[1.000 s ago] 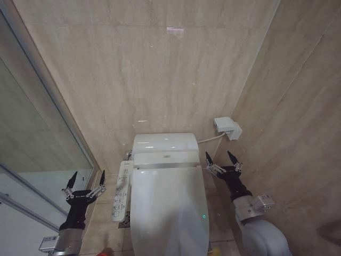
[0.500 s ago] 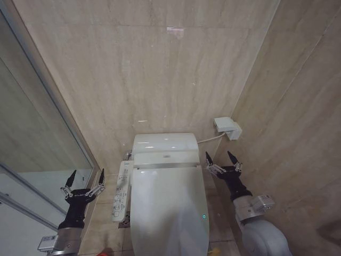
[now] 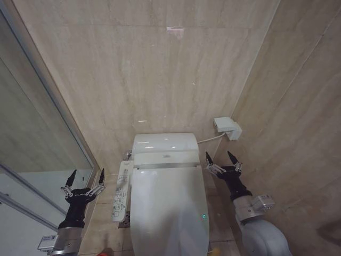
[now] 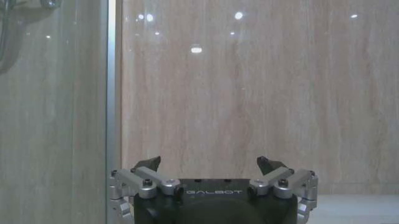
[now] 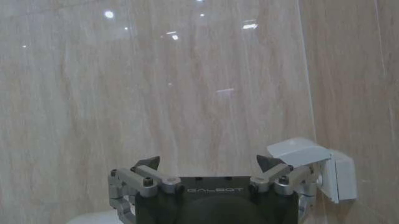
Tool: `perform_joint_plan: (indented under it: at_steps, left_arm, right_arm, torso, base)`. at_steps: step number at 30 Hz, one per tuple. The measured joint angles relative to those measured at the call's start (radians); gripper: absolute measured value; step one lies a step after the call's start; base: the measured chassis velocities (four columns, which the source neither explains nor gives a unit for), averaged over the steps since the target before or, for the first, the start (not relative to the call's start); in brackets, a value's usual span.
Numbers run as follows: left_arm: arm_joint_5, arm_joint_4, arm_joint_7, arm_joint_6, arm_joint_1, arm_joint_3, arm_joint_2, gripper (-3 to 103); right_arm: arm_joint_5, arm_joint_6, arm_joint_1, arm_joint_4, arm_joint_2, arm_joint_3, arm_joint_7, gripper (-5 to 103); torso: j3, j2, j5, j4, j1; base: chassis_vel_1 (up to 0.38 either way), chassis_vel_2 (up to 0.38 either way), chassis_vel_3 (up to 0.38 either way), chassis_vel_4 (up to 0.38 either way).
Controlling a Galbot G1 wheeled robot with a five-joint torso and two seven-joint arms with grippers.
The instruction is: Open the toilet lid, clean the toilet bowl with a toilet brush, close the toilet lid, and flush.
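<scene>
Down in the middle of the head view, the large glossy white plastic oval toilet lid [image 3: 169, 205] lies flat and closed over the toilet, covering the bowl, with a small green light near its right edge. Behind it sits the white tank [image 3: 164, 143] against the beige stone-tiled wall [image 3: 160, 74]. A white control panel with buttons [image 3: 121, 192] juts out along the toilet's left side. The left gripper [image 3: 84, 175] hangs to the left of that panel, beside the glass shower partition [image 3: 32, 138], its black fingers spread wide and holding nothing. The right gripper [image 3: 221, 159] hovers just right of the lid's far corner, fingers likewise spread and empty. On the right wall, farther back, a white flip-cover wall socket [image 3: 228, 128] is mounted.
</scene>
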Motion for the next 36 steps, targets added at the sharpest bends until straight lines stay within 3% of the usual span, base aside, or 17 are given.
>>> perform_joint_plan:
  at_steps: [36]
  left_arm:
    - [-0.001, 0.002, 0.0, 0.0, 0.0, 0.0, 0.0, 100]
  right_arm:
    - [0.0, 0.0, 0.0, 0.0, 0.0, 0.0, 0.0, 100]
  torso:
    - [0.0, 0.0, 0.0, 0.0002, -0.001]
  base:
    - [0.033, -0.029, -0.028, 0.035]
